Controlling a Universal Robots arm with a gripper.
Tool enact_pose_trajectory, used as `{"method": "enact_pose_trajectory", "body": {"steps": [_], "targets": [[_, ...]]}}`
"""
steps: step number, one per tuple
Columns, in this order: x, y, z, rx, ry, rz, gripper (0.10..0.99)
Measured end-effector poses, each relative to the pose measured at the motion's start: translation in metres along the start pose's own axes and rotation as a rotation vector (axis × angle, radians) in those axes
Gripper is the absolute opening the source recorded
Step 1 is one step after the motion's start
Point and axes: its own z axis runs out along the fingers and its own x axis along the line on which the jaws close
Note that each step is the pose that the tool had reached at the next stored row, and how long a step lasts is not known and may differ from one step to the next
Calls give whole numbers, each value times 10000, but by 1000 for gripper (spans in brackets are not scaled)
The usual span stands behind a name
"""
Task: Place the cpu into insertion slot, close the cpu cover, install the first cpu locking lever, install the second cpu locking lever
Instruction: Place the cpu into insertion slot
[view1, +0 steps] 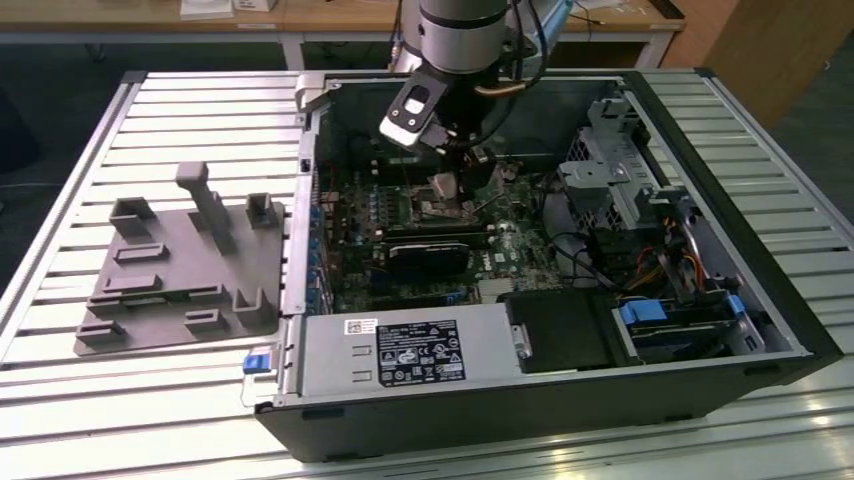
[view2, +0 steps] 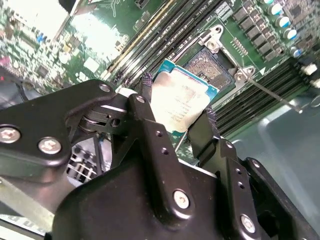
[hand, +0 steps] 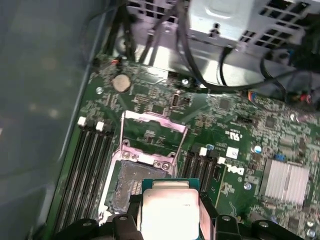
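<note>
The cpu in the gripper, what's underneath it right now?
The gripper holds the cpu over the motherboard, at the open insertion slot, whose dark centre shows. The cpu cover stands raised. The cpu hides the slot's near edge and the board beneath.

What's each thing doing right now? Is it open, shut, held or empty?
gripper, shut on the cpu.
cpu, held close to the insertion slot, not in it.
insertion slot, empty and uncovered.
cpu cover, flipped open.
computer case, side open.
</note>
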Motion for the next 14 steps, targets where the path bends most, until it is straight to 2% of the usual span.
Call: {"method": "enact_pose_trajectory", "body": {"steps": [10, 14], "targets": [[0, -4, 43, 9, -145, 1806, 537], [5, -12, 66, 12, -184, 2279, 537]]}}
